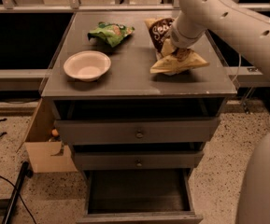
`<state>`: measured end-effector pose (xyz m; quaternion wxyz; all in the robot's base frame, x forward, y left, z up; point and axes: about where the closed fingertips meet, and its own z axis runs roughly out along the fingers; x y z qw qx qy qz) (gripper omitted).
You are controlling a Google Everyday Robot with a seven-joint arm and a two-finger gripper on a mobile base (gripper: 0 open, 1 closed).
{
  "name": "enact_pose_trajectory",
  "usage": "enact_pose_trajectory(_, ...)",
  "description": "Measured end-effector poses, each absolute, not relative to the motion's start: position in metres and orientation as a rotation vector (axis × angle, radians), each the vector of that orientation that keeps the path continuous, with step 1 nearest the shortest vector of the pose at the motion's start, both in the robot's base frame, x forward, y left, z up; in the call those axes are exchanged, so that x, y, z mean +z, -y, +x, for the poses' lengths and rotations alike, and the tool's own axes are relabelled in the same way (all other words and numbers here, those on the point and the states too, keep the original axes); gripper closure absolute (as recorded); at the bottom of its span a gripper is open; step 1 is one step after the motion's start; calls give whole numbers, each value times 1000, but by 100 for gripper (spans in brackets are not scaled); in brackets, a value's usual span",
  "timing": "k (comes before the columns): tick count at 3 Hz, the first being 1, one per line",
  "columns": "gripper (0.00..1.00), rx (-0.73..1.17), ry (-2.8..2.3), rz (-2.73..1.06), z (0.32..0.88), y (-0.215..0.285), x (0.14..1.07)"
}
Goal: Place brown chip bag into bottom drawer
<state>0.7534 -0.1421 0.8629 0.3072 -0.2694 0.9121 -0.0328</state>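
The tool sits low on the brown chip bag at the worktop's right side, seemingly touching it; whether it grips the bag I cannot tell. The bottom drawer stands open below; a green bag and a white bowl lie to the left.

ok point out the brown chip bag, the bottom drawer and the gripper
brown chip bag [159, 34], camera view, dark lettered upper part
bottom drawer [139, 190], camera view, bare inside floor
gripper [175, 51], camera view, tip, down on the bag

The cabinet top carries white bowl, green bag and brown chip bag, hand on it.
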Motion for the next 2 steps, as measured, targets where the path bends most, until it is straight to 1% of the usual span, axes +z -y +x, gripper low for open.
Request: enact_pose_trajectory(2, 100, -28, -2357, -932, 737, 184, 886)
